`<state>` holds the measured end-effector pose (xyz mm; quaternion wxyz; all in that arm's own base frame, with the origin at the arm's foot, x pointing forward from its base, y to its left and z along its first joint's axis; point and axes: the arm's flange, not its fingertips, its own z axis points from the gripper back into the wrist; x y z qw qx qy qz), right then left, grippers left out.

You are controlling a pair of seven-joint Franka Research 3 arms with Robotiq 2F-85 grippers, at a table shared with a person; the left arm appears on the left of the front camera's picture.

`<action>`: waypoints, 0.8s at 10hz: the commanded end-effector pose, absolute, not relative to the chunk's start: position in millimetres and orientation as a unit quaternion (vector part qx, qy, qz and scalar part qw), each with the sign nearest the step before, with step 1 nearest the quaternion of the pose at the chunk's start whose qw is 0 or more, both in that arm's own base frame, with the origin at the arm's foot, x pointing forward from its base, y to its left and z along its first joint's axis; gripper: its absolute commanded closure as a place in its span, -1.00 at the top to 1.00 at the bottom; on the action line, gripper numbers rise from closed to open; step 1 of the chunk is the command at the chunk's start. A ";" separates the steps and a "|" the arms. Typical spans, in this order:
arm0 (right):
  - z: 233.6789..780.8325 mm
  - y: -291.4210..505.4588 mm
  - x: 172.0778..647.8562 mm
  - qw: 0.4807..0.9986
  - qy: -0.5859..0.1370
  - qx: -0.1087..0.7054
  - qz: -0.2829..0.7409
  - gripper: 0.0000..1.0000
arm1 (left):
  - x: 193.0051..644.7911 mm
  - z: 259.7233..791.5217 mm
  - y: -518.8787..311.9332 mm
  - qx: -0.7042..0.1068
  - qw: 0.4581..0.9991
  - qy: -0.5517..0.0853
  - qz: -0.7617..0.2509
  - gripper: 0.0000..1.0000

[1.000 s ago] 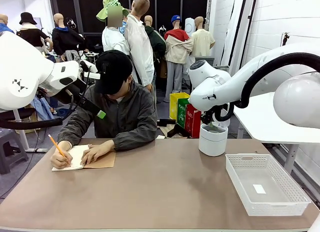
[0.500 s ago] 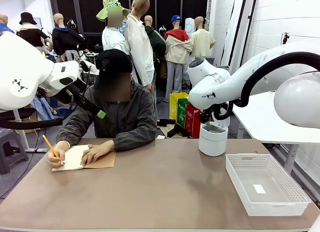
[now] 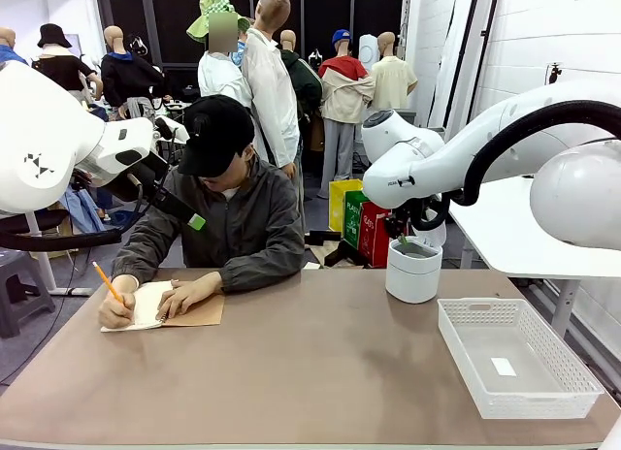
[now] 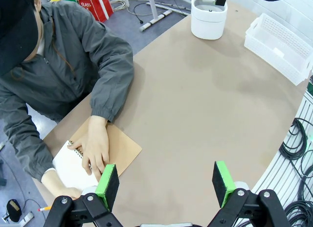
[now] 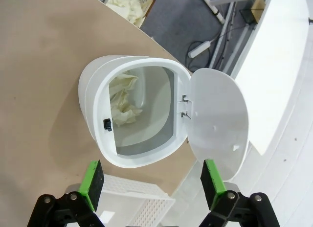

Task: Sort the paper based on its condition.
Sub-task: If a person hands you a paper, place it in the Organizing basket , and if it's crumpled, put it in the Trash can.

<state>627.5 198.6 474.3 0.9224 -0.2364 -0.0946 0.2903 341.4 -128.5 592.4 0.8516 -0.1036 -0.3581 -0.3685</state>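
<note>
The surface (image 3: 320,372) is mostly bare, with a person (image 3: 233,217) seated at its far side, bent over and writing. The right arm (image 3: 456,159) reaches to the far right corner and the left arm (image 3: 58,149) hangs high near the person. Its jaws are spread wide and empty, well above the surface.

The tray (image 3: 466,358) sits at the near right. Beyond it is the bin (image 5: 100,114), lid (image 5: 220,114) swung open, with the right jaws directly over its mouth – wide apart and holding nothing. The notebook (image 3: 189,314) lies open under the person's hand (image 4: 95,148).

Crumpled paper (image 5: 122,102) lies inside the bin against its wall, so the spoiled-sheet drop looks done. The tray holds just a small slip (image 3: 503,367). The pencil (image 3: 107,280) is on the notebook page, which I judge to be the next sheet in the making.

Next move, as I read it: lift the right arm clear of the bin and wait for a sheet. Then judge whether it is flat or crumpled – tray for flat, bin for crumpled – and pinch it by an edge, since thin paper lies flush.
</note>
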 end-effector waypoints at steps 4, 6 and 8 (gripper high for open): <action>472.2 195.6 628.3 0.920 -0.103 -0.238 0.293 1.00 | 342.4 593.6 -127.2 -0.106 0.852 -0.356 -0.368 1.00; 472.2 195.6 628.3 0.920 -0.103 -0.238 0.293 1.00 | 342.4 593.6 -127.2 -0.106 0.852 -0.356 -0.368 1.00; 472.2 195.6 628.3 0.920 -0.103 -0.238 0.293 1.00 | 342.4 593.6 -127.2 -0.106 0.852 -0.356 -0.368 1.00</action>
